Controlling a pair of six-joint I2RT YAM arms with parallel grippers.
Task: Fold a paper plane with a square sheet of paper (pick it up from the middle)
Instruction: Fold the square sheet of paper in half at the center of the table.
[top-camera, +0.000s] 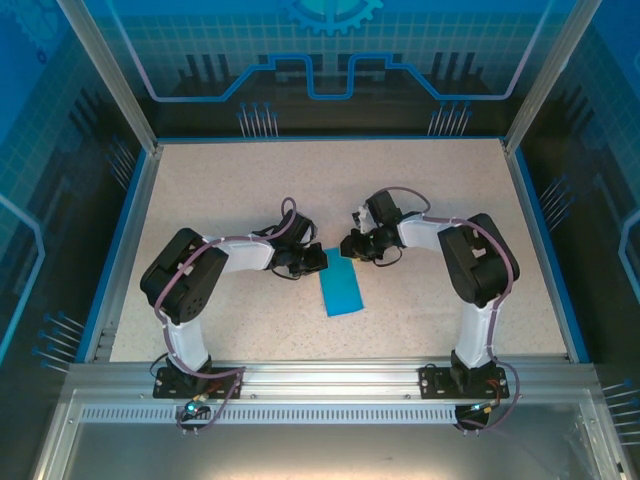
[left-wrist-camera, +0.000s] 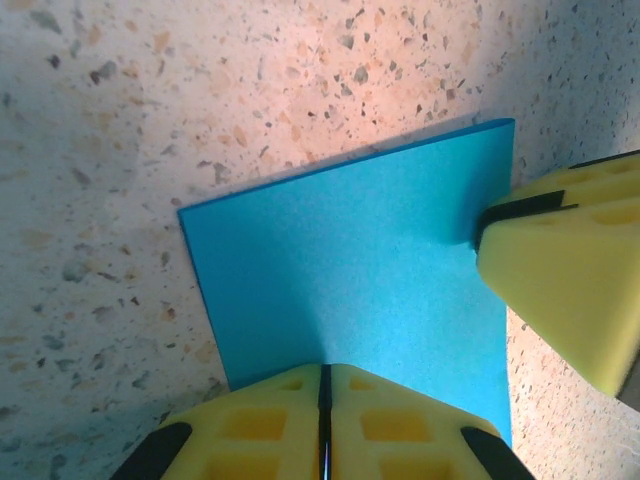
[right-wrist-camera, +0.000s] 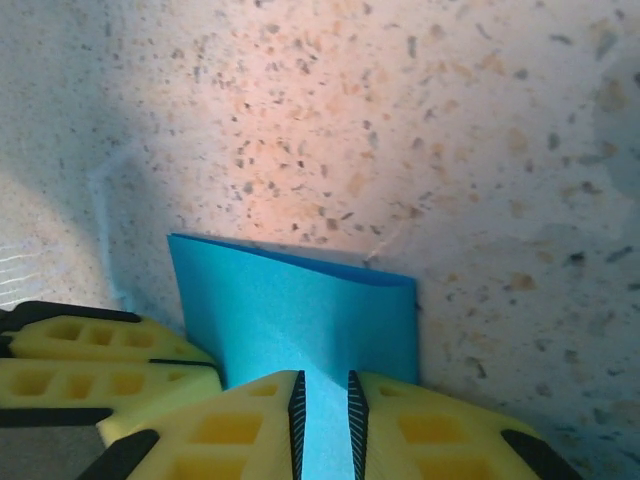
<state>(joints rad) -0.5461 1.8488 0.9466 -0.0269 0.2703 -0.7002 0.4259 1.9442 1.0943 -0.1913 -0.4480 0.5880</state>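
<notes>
Left tool (left-wrist-camera: 324, 378), right tool (right-wrist-camera: 325, 385) at paper (top-camera: 340, 292) far edge

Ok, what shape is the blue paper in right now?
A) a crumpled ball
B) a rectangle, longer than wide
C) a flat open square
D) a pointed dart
B: in the top view the blue paper lies on the table as a straight-edged rectangle, clearly longer than it is wide.

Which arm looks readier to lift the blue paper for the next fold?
Probably right. The right gripper sits at the blue paper with jaws slightly apart, ready to pinch. The left gripper is shut, tips over the paper, better for pinning it.
</notes>
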